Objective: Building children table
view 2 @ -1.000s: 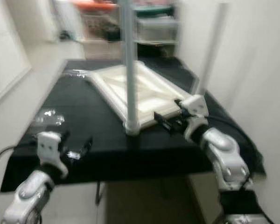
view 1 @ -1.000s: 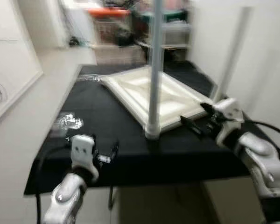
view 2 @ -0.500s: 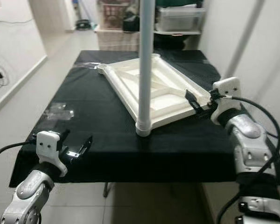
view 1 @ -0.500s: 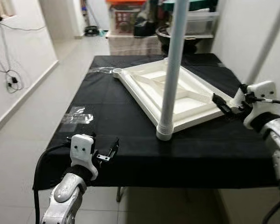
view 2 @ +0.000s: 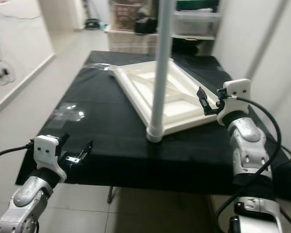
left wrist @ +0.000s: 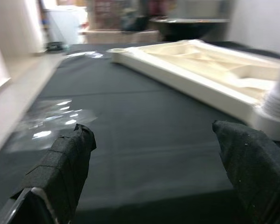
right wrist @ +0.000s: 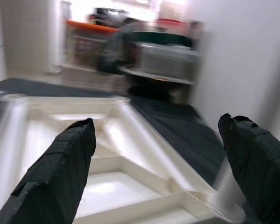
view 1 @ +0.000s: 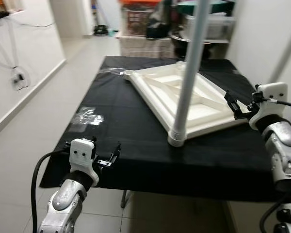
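Note:
A white children's table top (view 1: 153, 99) lies upside down on a black-covered table (view 1: 131, 145). One pale grey leg (view 1: 186, 82) stands upright in its near corner. A second leg (view 2: 262, 43) rises at its right corner. My right gripper (view 1: 235, 109) is open, held just beside that right corner, and its wrist view looks across the ribbed underside (right wrist: 107, 140). My left gripper (view 1: 109, 158) is open with nothing in it at the table's near edge. Its wrist view looks over the cloth toward the leg's base (left wrist: 277, 107).
Clear tape lies on the cloth at the near left, and more (view 1: 111, 72) at the far left corner. Shelves with boxes (view 1: 140, 19) stand behind the table. A white wall (view 1: 262, 34) is close on the right, and tiled floor (view 1: 48, 97) on the left.
The head view has shifted and sharpened. My right gripper has risen a little by the table top's right corner. The left gripper has moved a little.

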`<state>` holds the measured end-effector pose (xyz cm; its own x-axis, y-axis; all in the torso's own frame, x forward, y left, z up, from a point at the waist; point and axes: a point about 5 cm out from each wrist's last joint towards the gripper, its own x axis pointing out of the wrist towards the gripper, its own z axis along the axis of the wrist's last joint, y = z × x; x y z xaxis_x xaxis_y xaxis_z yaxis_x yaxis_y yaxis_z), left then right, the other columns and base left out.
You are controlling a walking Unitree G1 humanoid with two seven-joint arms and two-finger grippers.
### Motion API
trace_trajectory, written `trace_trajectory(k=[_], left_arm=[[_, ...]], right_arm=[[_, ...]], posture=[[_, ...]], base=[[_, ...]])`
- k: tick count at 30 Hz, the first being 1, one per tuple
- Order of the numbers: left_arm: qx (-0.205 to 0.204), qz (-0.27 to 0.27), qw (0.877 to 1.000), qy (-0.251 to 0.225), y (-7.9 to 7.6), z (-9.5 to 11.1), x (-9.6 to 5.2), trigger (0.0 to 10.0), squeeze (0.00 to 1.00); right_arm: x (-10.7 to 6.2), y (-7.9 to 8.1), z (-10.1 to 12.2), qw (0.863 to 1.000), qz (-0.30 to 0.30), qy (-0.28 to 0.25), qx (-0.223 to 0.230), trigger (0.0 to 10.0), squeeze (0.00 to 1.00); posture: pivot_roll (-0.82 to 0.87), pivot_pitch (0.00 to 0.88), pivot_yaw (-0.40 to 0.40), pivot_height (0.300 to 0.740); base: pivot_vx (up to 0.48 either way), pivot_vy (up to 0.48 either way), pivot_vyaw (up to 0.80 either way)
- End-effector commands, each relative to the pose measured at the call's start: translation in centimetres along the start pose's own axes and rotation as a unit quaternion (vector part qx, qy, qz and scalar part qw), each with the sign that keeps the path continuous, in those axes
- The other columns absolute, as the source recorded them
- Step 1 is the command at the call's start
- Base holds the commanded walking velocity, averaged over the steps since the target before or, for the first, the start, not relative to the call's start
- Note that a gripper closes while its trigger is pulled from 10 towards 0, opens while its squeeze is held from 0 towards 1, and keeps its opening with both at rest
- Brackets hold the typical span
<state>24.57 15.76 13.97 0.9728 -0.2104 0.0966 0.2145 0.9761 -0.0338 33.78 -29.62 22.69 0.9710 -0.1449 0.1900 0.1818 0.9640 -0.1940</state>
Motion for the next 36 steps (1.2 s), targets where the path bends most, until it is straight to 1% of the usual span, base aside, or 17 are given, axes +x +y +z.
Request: trace_trajectory(k=[1, 4, 7, 9, 13, 14, 15, 17, 18, 20, 21, 22, 24, 30, 33, 34, 36], left_arm=[[0.002, -0.004, 1.000, -0.006, -0.1, 0.3, 0.1, 10.0, 0.00], [0.001, -0.004, 1.000, -0.007, -0.1, 0.3, 0.1, 10.0, 0.00], [0.002, -0.003, 1.000, -0.005, 0.0, 0.2, 0.1, 10.0, 0.00], [0.001, -0.003, 1.000, -0.004, 0.0, 0.2, 0.1, 10.0, 0.00], [0.000, -0.002, 1.000, -0.005, -0.1, 0.2, 0.1, 10.0, 0.00], [0.000, -0.002, 1.000, -0.005, -0.2, 0.2, 0.1, 10.0, 0.00], [-0.001, -0.002, 1.000, -0.004, -0.2, 0.2, 0.0, 10.0, 0.00], [-0.002, -0.002, 1.000, -0.004, -0.2, 0.2, 0.0, 10.0, 0.00], [-0.001, -0.002, 1.000, -0.004, -0.2, 0.1, -0.1, 10.0, 0.00], [-0.001, -0.002, 1.000, -0.004, -0.2, 0.1, -0.1, 10.0, 0.00], [-0.001, -0.003, 1.000, -0.003, -0.1, 0.1, -0.1, 10.0, 0.00], [-0.001, -0.003, 1.000, -0.003, -0.1, 0.1, -0.1, 10.0, 0.00], [-0.003, -0.005, 1.000, -0.004, -0.3, 0.1, 0.0, 10.0, 0.00], [-0.004, -0.008, 1.000, -0.004, -0.5, 0.1, 0.0, 10.0, 0.00], [-0.001, -0.007, 1.000, -0.005, -0.2, 0.2, -0.1, 10.0, 0.00], [-0.001, -0.007, 1.000, -0.005, -0.2, 0.2, -0.1, 10.0, 0.00], [0.000, -0.007, 1.000, -0.004, -0.1, 0.1, -0.1, 10.0, 0.00]], right_arm=[[-0.4, -2.1, -1.4, 0.996, -0.079, 0.032, -0.016, 10.0, 0.00], [-0.3, -3.0, -0.9, 0.994, -0.111, 0.018, -0.014, 10.0, 0.00], [0.1, -5.2, -0.1, 0.985, -0.169, 0.011, -0.028, 10.0, 0.00], [0.3, -5.8, 0.4, 0.985, -0.173, 0.005, -0.027, 10.0, 0.00], [1.0, -5.1, 1.5, 0.993, -0.114, -0.025, -0.004, 10.0, 0.00], [1.2, -4.8, 1.9, 0.995, -0.087, -0.039, 0.010, 10.0, 0.00], [1.7, -4.5, 3.1, 0.998, -0.017, -0.064, -0.007, 10.0, 0.00], [1.8, -4.5, 3.3, 0.998, -0.003, -0.068, -0.015, 10.0, 0.00], [2.0, -4.8, 3.6, 0.998, 0.032, -0.053, -0.023, 10.0, 0.00], [2.0, -4.8, 3.6, 0.998, 0.032, -0.053, -0.023, 10.0, 0.00], [2.1, -4.8, 4.0, 0.995, 0.085, -0.044, -0.020, 10.0, 0.00], [1.9, -4.3, 4.1, 0.985, 0.164, -0.039, -0.025, 10.0, 0.00], [1.6, -3.5, 3.9, 0.966, 0.255, -0.029, -0.028, 10.0, 0.00], [1.7, -3.2, 3.6, 0.958, 0.283, -0.017, -0.032, 10.0, 0.00], [1.0, -2.4, 2.2, 0.920, 0.388, 0.032, -0.045, 10.0, 0.00], [1.0, -2.4, 2.2, 0.920, 0.388, 0.032, -0.045, 10.0, 0.00], [0.8, -1.9, 1.7, 0.905, 0.422, 0.044, -0.034, 10.0, 0.00]], posture=[[0.08, 0.000, -0.062, 0.740], [0.08, 0.000, -0.062, 0.740], [0.07, 0.000, -0.062, 0.740], [0.07, 0.000, -0.066, 0.740], [0.07, 0.000, -0.067, 0.740], [0.08, 0.000, -0.068, 0.740], [0.08, 0.000, -0.068, 0.740], [0.08, 0.000, -0.068, 0.740], [0.08, 0.000, -0.072, 0.740], [0.08, 0.000, -0.072, 0.740], [0.08, 0.000, -0.072, 0.740], [0.07, 0.000, -0.071, 0.740], [0.07, 0.000, -0.069, 0.740], [0.08, 0.000, -0.072, 0.740], [0.09, 0.000, -0.079, 0.740], [0.09, 0.000, -0.079, 0.740], [0.09, 0.000, -0.078, 0.740]], base=[[0.000, 0.000, 0.80], [0.000, 0.000, 0.80], [0.000, 0.000, 0.22], [0.000, 0.000, 0.00], [0.000, 0.000, 0.00], [0.000, 0.000, 0.00], [0.000, 0.000, 0.00], [0.000, 0.000, 0.00], [0.000, 0.000, 0.00], [0.000, 0.000, 0.00], [0.000, 0.000, 0.00], [0.000, 0.000, 0.00], [0.000, 0.000, 0.00], [0.000, 0.000, 0.00], [0.000, 0.000, 0.00], [0.000, 0.000, 0.00], [0.000, 0.000, 0.00]])
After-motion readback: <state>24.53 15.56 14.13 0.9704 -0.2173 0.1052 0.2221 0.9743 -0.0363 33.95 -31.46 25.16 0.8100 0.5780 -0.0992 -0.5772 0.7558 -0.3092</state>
